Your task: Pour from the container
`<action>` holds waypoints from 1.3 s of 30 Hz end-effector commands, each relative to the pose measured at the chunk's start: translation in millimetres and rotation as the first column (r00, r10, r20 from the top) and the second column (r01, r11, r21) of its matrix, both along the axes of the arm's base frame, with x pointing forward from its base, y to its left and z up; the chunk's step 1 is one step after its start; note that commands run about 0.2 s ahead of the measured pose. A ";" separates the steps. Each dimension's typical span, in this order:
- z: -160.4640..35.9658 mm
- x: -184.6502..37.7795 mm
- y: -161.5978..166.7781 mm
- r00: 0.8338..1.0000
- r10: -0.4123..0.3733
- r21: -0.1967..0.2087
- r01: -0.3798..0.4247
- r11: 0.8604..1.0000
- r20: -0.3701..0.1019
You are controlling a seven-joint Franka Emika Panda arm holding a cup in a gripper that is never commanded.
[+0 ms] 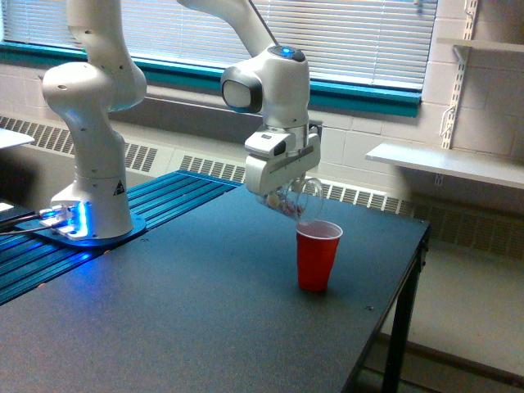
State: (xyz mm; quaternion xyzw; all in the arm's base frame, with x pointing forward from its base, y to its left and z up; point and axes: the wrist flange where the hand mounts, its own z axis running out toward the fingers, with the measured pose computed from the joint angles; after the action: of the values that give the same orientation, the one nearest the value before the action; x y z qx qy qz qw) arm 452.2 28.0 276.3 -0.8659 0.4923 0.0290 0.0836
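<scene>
White Franka gripper clamped around a small clear plastic cup with a loop handle, reddish-pink and white bits visible inside. Fingers mostly hidden behind the white hand housing, so hard to say how wide, but closed enough to hold it. Cup tipped over, mouth angled down toward the exterior view's right, hanging just above the rim of an opaque red plastic cup. Red cup upright on the dark grey tabletop, near its far right edge.
</scene>
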 end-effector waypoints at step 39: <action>5.0 11.8 -9.8 0.990 -0.107 0.161 0.122 0.979 -0.095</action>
State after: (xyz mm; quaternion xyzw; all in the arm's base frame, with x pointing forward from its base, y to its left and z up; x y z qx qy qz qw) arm 459.9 20.2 276.5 -0.8277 0.5364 0.0991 0.1314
